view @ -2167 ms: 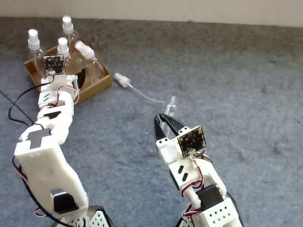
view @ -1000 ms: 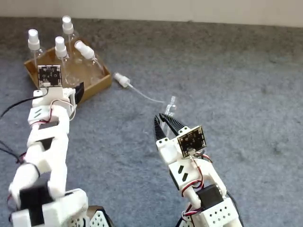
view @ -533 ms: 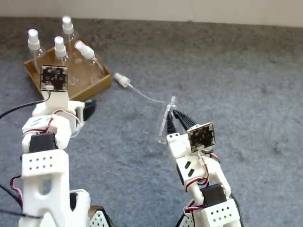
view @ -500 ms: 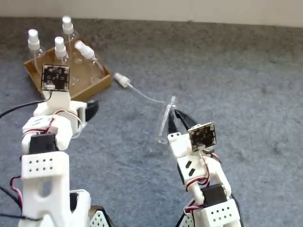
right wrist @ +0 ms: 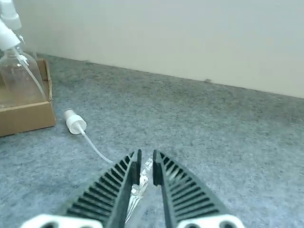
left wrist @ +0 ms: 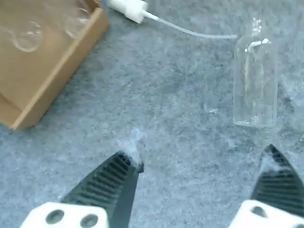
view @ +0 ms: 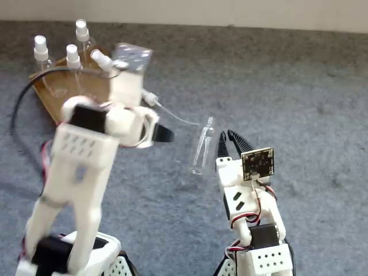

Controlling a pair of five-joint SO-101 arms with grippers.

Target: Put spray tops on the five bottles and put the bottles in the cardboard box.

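Carpeted indoor room; grey carpet [view: 299,86] as work surface; plain pale wall [right wrist: 190,38] behind

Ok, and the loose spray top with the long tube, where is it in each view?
High view: the spray top lies on the carpet beside the cardboard box.
Left wrist view: the spray top lies off the box's corner, its tube running toward the empty bottle.
Right wrist view: the spray top lies on the carpet just off the box.
Shared landmark: the cardboard box.
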